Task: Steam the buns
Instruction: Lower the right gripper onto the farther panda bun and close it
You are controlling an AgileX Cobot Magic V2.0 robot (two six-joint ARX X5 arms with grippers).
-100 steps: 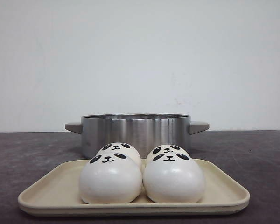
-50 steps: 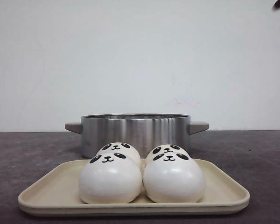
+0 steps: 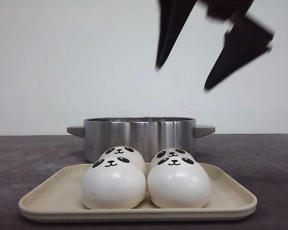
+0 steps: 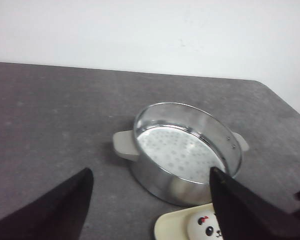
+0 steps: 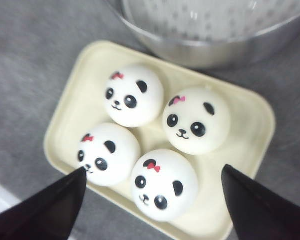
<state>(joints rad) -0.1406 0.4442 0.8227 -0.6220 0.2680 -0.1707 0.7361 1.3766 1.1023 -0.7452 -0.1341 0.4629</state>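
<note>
Below right claw [image 3: 182, 76] – buns [image 3: 146, 179], on tray [image 3: 230, 191]

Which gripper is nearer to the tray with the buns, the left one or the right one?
Right. The right gripper hangs open above the tray, over the four buns. The left gripper, also open, is off to the side, seeing the pot and only a tray corner.

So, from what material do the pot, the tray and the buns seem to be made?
The pot looks like brushed stainless steel: streaked reflections, with matte grey handles, perhaps plastic. The tray seems cream plastic or melamine, with a smooth, dull sheen. The buns look like soft foam or rubber toys rather than dough: a very even, slightly glossy skin and printed faces. This is uncertain.
</note>
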